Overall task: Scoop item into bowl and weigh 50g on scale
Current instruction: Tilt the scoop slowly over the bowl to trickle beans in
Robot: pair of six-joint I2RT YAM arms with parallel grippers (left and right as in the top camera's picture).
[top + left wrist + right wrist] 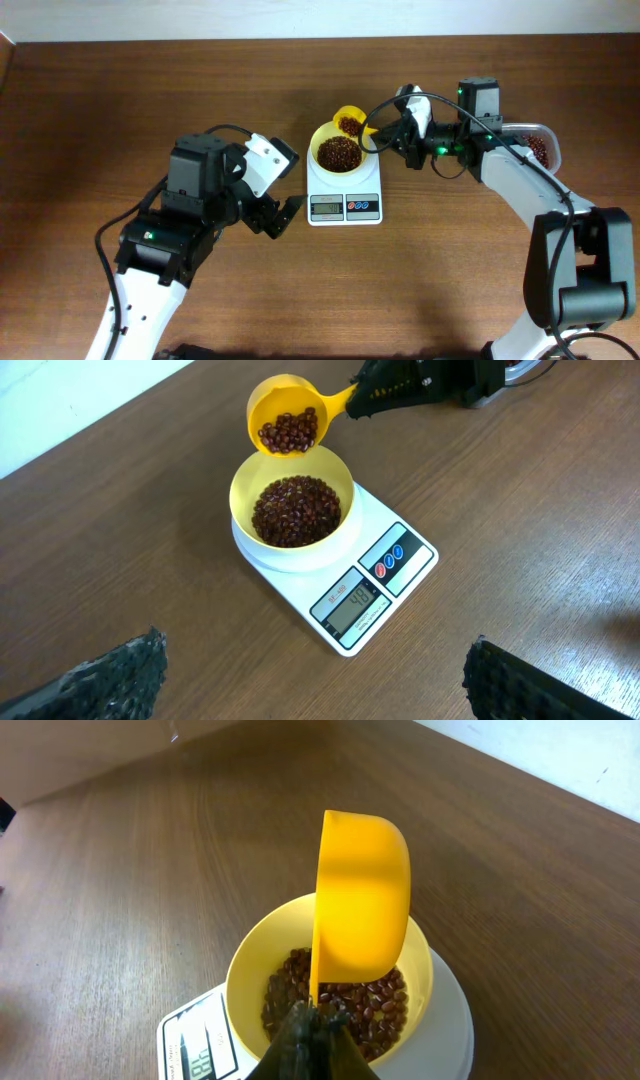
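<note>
The tub (548, 138) is largely hidden behind the right arm (520, 180). The scoop (287, 422), clamped by its handle in the right gripper (385, 395), is tilted over the bowl (240, 495) of beans (295, 510) on the scale (410, 560) at mid-desk (150, 90). The left gripper (279, 216) is spread wide just left of the scale, where bare wood is left toward the left edge.

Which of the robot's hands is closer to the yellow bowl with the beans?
Right. The right hand holds the scoop just beside the bowl; the left hand hangs open, apart, at the scale's other side.
</note>
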